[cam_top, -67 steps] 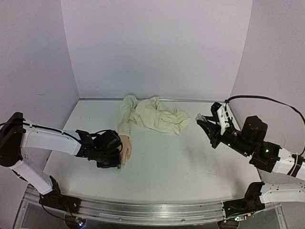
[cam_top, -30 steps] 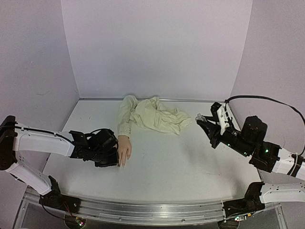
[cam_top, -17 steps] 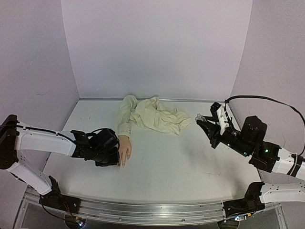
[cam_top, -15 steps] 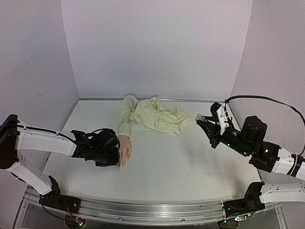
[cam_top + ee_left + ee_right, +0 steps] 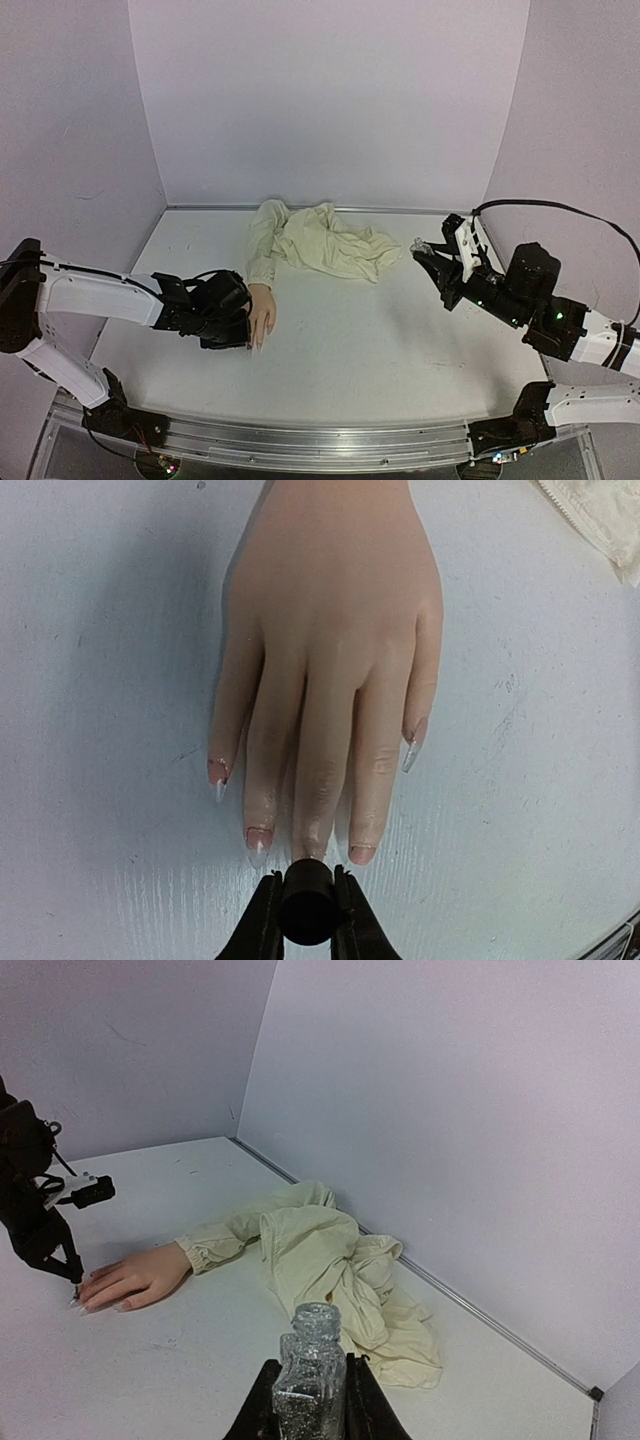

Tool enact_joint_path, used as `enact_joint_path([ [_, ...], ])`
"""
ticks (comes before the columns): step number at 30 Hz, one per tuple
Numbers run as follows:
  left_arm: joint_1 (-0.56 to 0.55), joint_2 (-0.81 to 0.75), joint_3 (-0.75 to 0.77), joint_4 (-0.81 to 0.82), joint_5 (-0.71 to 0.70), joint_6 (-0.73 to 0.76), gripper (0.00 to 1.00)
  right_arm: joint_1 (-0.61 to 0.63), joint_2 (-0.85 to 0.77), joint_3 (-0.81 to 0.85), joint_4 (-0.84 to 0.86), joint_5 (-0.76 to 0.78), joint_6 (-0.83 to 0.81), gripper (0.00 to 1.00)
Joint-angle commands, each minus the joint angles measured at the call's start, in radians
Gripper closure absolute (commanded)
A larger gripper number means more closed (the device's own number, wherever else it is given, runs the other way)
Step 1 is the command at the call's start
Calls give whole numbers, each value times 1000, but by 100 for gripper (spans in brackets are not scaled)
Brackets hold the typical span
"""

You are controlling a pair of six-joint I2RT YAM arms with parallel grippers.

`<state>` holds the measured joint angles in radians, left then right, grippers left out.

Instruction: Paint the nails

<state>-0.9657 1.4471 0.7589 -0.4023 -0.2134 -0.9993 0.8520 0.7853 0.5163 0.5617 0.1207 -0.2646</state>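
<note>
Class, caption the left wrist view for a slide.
Left pincer holds a black cylindrical tool at the tip of the mannequin hand lying palm down on the table.

A pale peach mannequin hand [image 5: 263,312] lies flat on the white surface [image 5: 360,345], fingertips pointing toward the near edge; some of its nails have long, clear tips. From its wrist a crumpled cream fabric sleeve [image 5: 320,242] runs back toward the lavender rear wall [image 5: 330,100]. The left arm's black gripper [image 5: 246,338] reaches in from the left, just beside the hand's fingertips; its fingers are lost in its dark bulk. Well apart on the right, the right arm's black gripper [image 5: 428,256] points toward the sleeve, with a small clear bottle [image 5: 419,245] at its fingers' tips.
</note>
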Motion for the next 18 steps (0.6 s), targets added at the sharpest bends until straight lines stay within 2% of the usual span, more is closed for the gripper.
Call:
enact_joint_path([
  [1, 7, 7, 43, -3, -26, 11, 100, -4, -9, 4, 79, 7, 10, 100],
  [18, 8, 23, 30, 2, -12, 8, 100, -6, -12, -1, 81, 8, 12, 100],
])
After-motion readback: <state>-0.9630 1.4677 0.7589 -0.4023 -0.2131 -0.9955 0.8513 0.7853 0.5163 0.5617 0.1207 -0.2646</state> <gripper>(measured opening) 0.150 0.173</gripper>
